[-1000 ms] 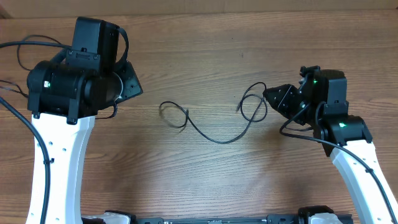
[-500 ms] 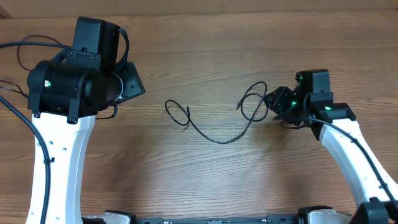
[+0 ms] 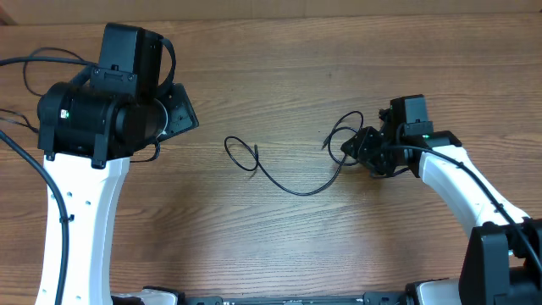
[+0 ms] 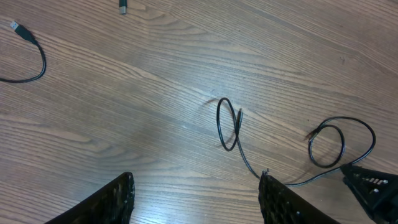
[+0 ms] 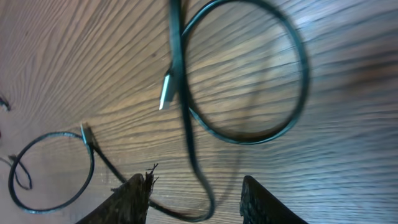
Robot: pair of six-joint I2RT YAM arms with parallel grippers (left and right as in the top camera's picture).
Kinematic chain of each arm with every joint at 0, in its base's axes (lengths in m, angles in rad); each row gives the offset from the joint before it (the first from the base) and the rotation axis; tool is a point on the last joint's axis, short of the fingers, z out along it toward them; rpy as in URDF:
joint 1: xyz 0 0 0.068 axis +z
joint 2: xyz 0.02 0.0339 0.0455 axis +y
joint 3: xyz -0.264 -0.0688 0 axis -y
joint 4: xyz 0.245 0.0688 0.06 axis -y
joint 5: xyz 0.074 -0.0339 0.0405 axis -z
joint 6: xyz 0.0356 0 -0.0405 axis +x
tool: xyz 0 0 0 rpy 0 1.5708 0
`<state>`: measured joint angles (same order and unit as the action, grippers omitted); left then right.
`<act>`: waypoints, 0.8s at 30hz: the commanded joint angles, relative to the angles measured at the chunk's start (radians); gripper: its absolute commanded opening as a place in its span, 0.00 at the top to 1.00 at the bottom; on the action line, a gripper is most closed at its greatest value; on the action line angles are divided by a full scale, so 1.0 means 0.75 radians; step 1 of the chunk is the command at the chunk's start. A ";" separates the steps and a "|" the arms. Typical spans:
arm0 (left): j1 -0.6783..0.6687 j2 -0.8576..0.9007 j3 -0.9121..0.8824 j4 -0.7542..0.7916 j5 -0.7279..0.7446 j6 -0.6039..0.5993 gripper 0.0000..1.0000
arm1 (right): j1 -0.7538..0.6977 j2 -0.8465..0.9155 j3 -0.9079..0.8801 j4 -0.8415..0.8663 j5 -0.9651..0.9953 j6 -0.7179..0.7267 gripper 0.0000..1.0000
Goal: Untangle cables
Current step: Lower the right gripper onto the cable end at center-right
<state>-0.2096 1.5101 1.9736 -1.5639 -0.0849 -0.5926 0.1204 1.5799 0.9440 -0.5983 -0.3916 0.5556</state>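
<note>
One thin black cable (image 3: 292,188) lies on the wooden table. It has a small loop at its left end (image 3: 240,150) and a bigger loop with a plug at its right end (image 3: 342,133). My right gripper (image 3: 352,147) is open and low over the right loop. In the right wrist view the cable (image 5: 194,155) runs between the open fingers (image 5: 196,193), with the loop (image 5: 292,81) and silver plug (image 5: 166,94) just ahead. My left gripper (image 4: 196,190) is open and empty, held high at the left. It looks down on the cable's left loop (image 4: 227,124).
Another thin cable with a plug (image 4: 28,46) lies at the far left, and a loose plug end (image 4: 123,7) beyond it. The left arm's body (image 3: 106,110) covers the table's left side. Thicker arm cables (image 3: 34,72) hang at the far left.
My right gripper has moved left and down onto the cable's right loop. The cable's left loop shifted slightly right. The left arm has not moved.
</note>
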 commanded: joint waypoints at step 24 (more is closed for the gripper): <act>-0.009 0.011 0.004 -0.013 0.025 0.013 0.31 | 0.205 0.131 0.005 0.085 0.235 0.036 0.67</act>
<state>-0.2096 1.5105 1.9736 -1.5742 -0.0780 -0.5926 0.2691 1.6615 0.9440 -0.5522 -0.1741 0.5613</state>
